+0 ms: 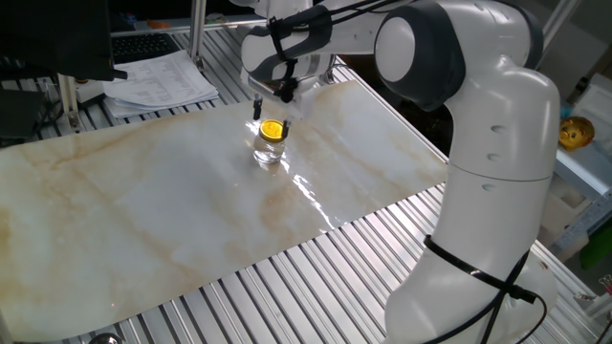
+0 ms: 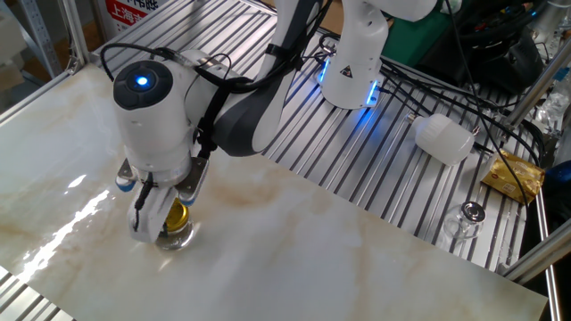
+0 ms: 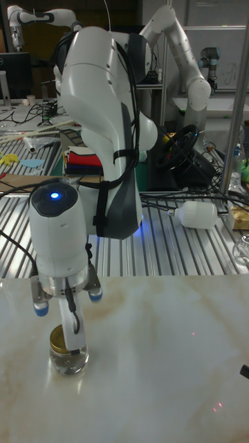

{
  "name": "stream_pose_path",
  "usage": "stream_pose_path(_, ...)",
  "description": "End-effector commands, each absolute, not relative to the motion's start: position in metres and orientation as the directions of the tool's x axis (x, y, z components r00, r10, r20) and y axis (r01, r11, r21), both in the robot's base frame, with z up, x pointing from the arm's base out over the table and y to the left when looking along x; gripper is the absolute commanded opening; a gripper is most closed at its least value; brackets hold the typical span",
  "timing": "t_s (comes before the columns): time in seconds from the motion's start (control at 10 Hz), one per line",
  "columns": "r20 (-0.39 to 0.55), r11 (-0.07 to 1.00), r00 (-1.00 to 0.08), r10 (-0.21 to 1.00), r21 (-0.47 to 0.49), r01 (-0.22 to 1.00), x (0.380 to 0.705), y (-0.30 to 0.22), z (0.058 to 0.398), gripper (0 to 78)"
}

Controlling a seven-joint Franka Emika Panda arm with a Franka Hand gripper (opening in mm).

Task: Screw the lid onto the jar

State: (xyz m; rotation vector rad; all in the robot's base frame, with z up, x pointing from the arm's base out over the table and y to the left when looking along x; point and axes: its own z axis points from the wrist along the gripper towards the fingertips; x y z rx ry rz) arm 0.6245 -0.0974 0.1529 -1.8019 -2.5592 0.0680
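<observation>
Tall fixed view: clear glass jar (image 3: pixel 68 358) stands upright on the glossy marble-pattern tabletop (image 3: pixel 159 360), round gold metal lid (image 3: pixel 60 338) sitting on its mouth. Gripper (image 3: pixel 72 325) hangs right above the lid; one white finger (image 3: pixel 72 320) reaches down beside it, contact unclear, and the jaws are spread wide open. Ribbed aluminium slats (image 2: pixel 393 169) surround the slab.

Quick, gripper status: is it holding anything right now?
Gripper: above the lid on the jar; the jaws are open and do not grip it.
</observation>
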Motion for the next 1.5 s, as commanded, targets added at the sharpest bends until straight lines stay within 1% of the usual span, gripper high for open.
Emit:
stream_pose_path(0.1, 0.035, 0.961, -0.963, 0.266, -0.094, 0.262, 0.628, -0.088, 0.178, 77.4)
stream_pose_path(0.2, 0.039, 0.983, -0.987, 0.154, -0.108, 0.149, 0.629, -0.089, 0.177, 77.4)
stream_pose_path(0.4, 0.042, 0.974, -0.998, -0.040, -0.222, -0.048, 0.631, -0.088, 0.175, 77.4)
stream_pose_path(1.1, 0.047, 0.944, -0.973, -0.227, -0.234, -0.232, 0.638, -0.089, 0.163, 77.4)
stream_pose_path(1.5, 0.027, 0.955, -0.971, -0.238, -0.176, -0.238, 0.644, -0.101, 0.150, 77.4)
